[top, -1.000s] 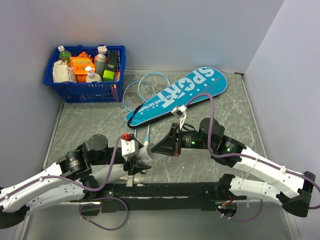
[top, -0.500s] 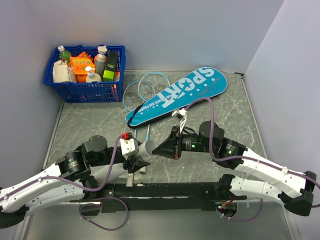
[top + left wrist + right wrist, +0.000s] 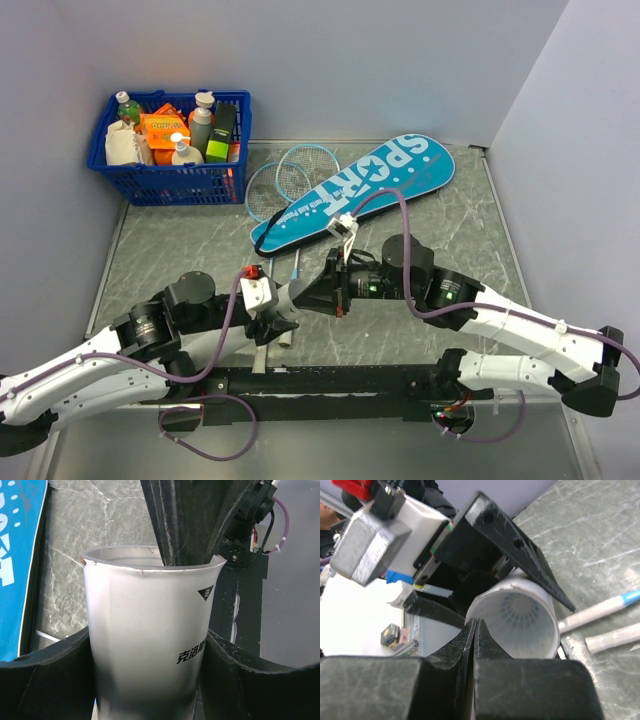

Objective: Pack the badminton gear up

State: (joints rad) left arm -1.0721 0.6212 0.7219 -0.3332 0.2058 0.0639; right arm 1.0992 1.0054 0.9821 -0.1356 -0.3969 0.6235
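**Tube (image 3: 291, 297) clamped in left gripper (image 3: 272, 312); right gripper (image 3: 306, 295) shut at its mouth**

Top view, lower centre: I see the left gripper holding a white tube roughly level, its open end facing right. In the left wrist view the two black fingers (image 3: 47, 680) press on either side of the tube (image 3: 145, 645), so they are clamped on it. The tube carries black print and its rim is chipped in places.

The right gripper meets the tube's open end from the right. In the right wrist view its fingers (image 3: 445, 655) lie together with no gap, and their tips (image 3: 474, 625) sit at the left side of the tube's rim (image 3: 551, 630). The left wrist view shows the same dark fingers (image 3: 185, 520) at the tube's mouth. I cannot tell whether anything is pinched between them.

Deep inside the tube I see a white ribbed shape that I read as a shuttlecock (image 3: 520, 611).

The teal bag (image 3: 355, 190) lies flat and diagonal at upper centre of the top view, marked "SPORT". Two rackets (image 3: 290, 172) lie with their heads overlapping just left of the bag, their shafts passing under its lower end. Their handles (image 3: 600, 612) rest on the table (image 3: 180, 240) at the right edge of the right wrist view, beside the tube.

A blue basket (image 3: 170, 183) of bottles stands at upper left, well apart from both grippers.
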